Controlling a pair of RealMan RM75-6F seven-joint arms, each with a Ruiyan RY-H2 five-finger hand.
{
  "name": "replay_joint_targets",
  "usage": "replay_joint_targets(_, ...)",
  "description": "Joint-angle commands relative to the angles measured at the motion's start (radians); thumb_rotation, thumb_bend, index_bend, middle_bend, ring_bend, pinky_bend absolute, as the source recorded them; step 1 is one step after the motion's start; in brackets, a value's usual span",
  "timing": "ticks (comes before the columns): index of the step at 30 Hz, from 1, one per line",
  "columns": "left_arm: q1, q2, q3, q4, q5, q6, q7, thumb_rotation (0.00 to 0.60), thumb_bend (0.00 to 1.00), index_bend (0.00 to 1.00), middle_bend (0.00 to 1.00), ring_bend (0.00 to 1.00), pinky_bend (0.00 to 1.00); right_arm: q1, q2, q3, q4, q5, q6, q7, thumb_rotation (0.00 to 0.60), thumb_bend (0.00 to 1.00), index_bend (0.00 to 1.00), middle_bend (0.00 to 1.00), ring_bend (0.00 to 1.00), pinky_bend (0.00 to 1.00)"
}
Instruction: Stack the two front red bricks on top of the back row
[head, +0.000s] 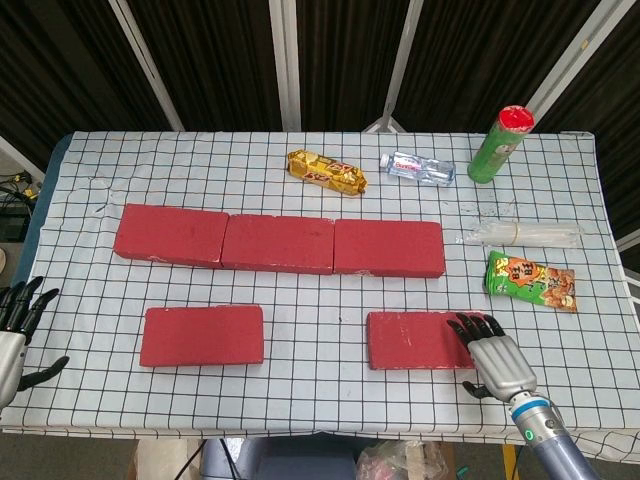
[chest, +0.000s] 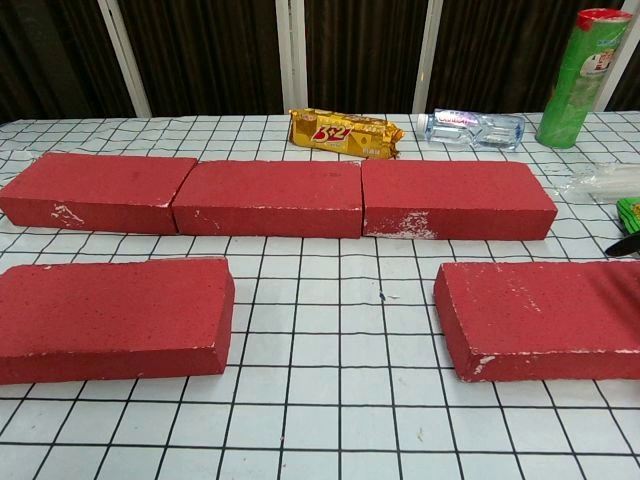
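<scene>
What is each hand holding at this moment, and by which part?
Nothing is held. The right hand is open over the right end of the front right brick; the left hand is open beside the table.

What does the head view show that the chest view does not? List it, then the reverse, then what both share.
Only the head view shows the left hand open beside the table's left edge, most of the right hand at the front right brick's right end, and the whole green snack bag.

Only the chest view shows the bricks' chipped front faces close up, as on the back right brick.

Both share the back row, the gold packet, the water bottle and the green can.
</scene>
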Motion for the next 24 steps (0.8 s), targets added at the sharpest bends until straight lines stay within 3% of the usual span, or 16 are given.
replay_joint_targets(1, -0.001, 0.002, -0.005, 0.003, -0.009, -0.003, -0.011, 0.600, 0.03, 0.14, 0.00, 0.00, 0.07, 0.073, -0.037, 0.014, -0.064, 0.138, -0.001, -0.129, 0.600, 0.27, 0.00, 0.00, 0.00, 0.00)
replay_joint_targets(10, -0.004, 0.006, -0.013, 0.007, -0.024, -0.010, -0.031, 0.600, 0.03, 0.14, 0.00, 0.00, 0.07, 0.183, -0.102, 0.035, -0.134, 0.381, 0.110, -0.303, 0.600, 0.23, 0.00, 0.00, 0.00, 0.00)
replay_joint_targets(24, -0.008, 0.002, -0.017, 0.004, -0.034, -0.020, -0.018, 0.600, 0.03, 0.14, 0.00, 0.00, 0.07, 0.315, -0.190, 0.055, -0.155, 0.574, 0.223, -0.405, 0.600, 0.23, 0.00, 0.00, 0.00, 0.00)
